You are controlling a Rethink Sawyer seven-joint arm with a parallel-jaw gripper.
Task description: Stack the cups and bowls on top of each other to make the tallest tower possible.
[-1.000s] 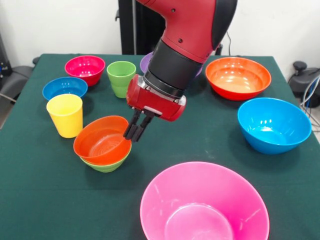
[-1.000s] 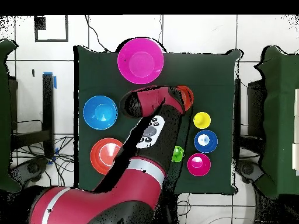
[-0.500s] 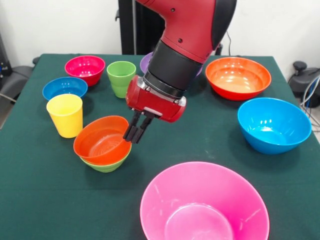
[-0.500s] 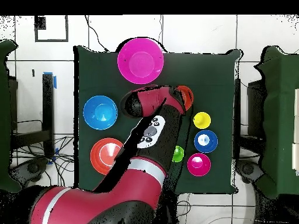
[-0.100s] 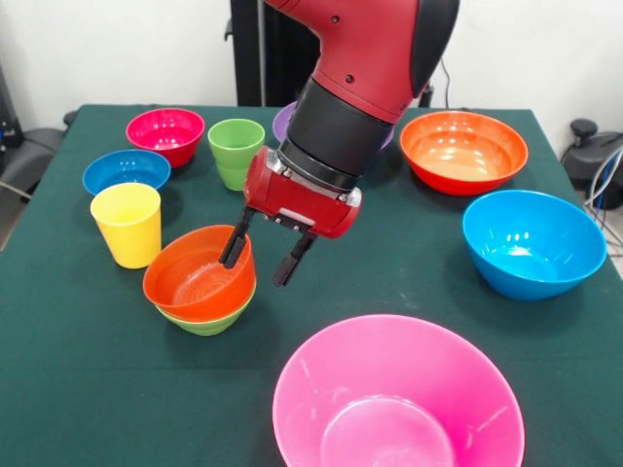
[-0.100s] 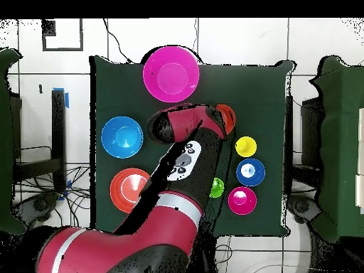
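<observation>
The tower [image 5: 201,282] so far: a small orange-red bowl [image 5: 195,270] nested, slightly tilted, in a small light-green bowl [image 5: 209,321], standing on the green table [image 5: 88,389] toward its left edge in the front view. My gripper [image 5: 259,261] hangs over that pile with its jaws spread and holding nothing, one finger inside the orange-red bowl's rim and the other outside it. Done, by my judgement: one nesting only. Left loose: the yellow cup [image 5: 127,223] just beside the pile, the dark blue bowl [image 5: 126,170], the magenta-red bowl [image 5: 165,132] and the light-green cup [image 5: 236,151] toward the far left corner; the purple bowl [image 5: 284,122], mostly hidden behind my arm; the large orange bowl [image 5: 463,149] and light blue bowl [image 5: 531,241] along the right edge; the pink bowl [image 5: 397,397] at the near edge.
</observation>
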